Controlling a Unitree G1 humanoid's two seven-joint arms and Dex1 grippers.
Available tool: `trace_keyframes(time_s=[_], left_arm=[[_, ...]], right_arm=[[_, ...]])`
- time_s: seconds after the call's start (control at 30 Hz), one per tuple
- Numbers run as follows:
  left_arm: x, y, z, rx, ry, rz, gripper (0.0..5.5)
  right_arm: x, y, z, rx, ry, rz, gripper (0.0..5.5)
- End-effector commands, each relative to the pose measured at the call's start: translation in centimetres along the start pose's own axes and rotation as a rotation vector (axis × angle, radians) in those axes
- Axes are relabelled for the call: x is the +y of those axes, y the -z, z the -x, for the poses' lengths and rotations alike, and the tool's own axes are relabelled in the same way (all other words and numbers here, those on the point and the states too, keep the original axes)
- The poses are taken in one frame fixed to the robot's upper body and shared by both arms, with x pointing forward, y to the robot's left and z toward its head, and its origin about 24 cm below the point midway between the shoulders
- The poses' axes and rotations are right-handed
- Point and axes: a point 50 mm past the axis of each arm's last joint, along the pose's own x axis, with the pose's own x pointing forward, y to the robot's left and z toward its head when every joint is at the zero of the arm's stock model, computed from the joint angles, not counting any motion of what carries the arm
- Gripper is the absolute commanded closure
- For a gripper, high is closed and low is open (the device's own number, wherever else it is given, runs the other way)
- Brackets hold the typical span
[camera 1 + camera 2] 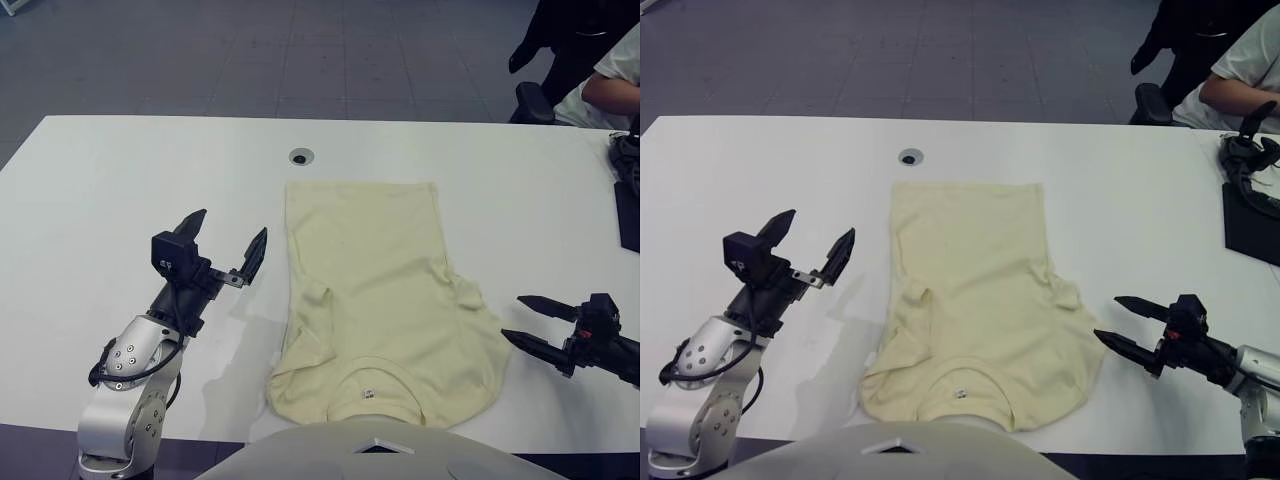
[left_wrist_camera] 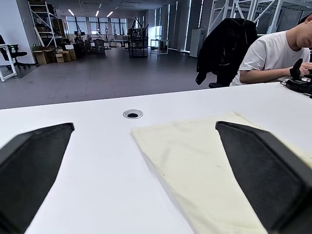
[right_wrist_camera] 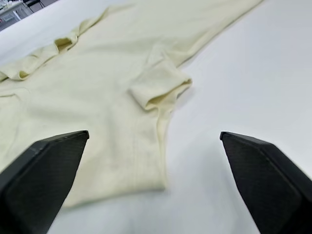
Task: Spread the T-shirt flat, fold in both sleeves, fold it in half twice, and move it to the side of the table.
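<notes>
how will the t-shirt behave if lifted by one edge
Probably floppy: the T-shirt lies thin and wrinkled, so it would likely drape. The folded sleeve looks loose and may fall open. Pushed, it could bunch on the smooth table.

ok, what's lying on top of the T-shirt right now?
On the T-shirt: its left sleeve and right sleeve, folded inward, plus a small label by the collar. The table beneath it is bare.
</notes>
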Motion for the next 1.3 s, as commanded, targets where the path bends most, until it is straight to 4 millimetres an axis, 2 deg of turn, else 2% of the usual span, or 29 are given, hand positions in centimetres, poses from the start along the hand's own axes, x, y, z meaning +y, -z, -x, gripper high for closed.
trace_keyframes(time_s=[0.03, 0.4, 0.6, 0.93, 1.13, 1.3], left_arm=[[0.2, 0.3, 0.0, 0.014, -0.038, -0.012, 0.1], [0.1, 1.0, 0.3, 0.036, -0.051, 0.0, 0.1], [0.1, 1.2, 0.3, 0.041, -0.051, -0.018, 0.1], [0.3, 1.9, 0.4, 0.064, -0.062, -0.023, 0.1], [0.4, 2.1, 0.3, 0.068, -0.062, -0.021, 0.1], [0.5, 2.1, 0.2, 0.066, -0.063, -0.022, 0.1]], right_arm=[[-0.3, 0.6, 0.0, 0.087, -0.023, 0.006, 1.25], [-0.5, 0.8, 0.1, 0.113, -0.029, 0.01, 2.87], [0.1, 1.7, 0.5, 0.193, -0.076, 0.003, 3.83], [-0.6, 0.5, 0.3, 0.114, -0.036, 0.026, 5.48], [-0.3, -0.1, -0.1, 0.078, -0.062, 0.04, 5.48], [0.7, -2.7, -1.3, -0.053, -0.152, 0.094, 5.48]])
